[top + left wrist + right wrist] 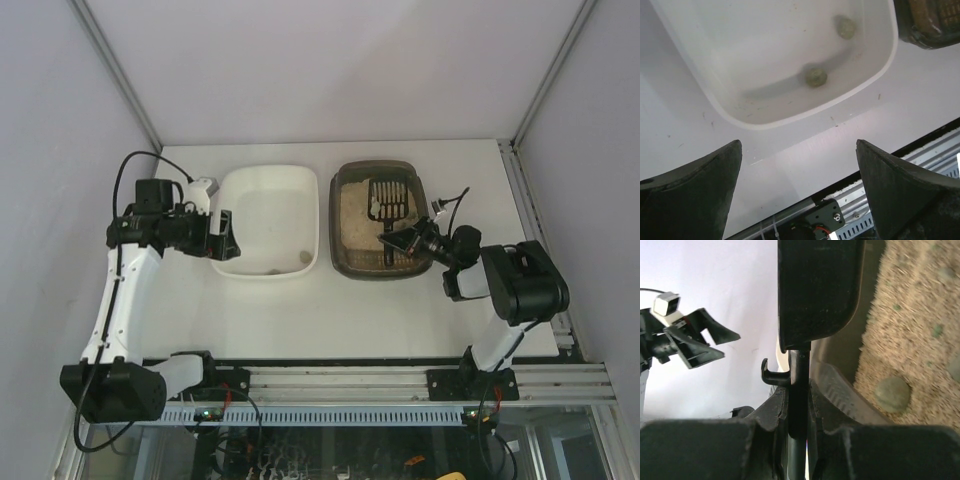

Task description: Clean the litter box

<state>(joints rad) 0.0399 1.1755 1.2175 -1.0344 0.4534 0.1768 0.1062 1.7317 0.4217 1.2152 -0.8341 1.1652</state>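
At right jaws: my right gripper (799,402) is clamped tight on the thin, stiff handle of the scoop (387,200).
At left jaws: my left gripper (226,235) is spread wide, holding nothing, at 9 o'clock of the white tray (268,168).
Box: the litter box (380,274) sits just beside that tray, at its 3 o'clock.
Handling: I judge it stiff plastic, heavy with loose litter and slick-walled. I'd take it by the rim and keep it level.
Hidden: the scoop head blocks my wrist view, the clumps (893,394) are blurred, and I can't count any buried ones.

The left arm (120,290) stretches forward, left gripper (224,236) spread wide; the right arm (510,285) folds inward, right gripper (398,243) clamped on a scoop handle (799,390).
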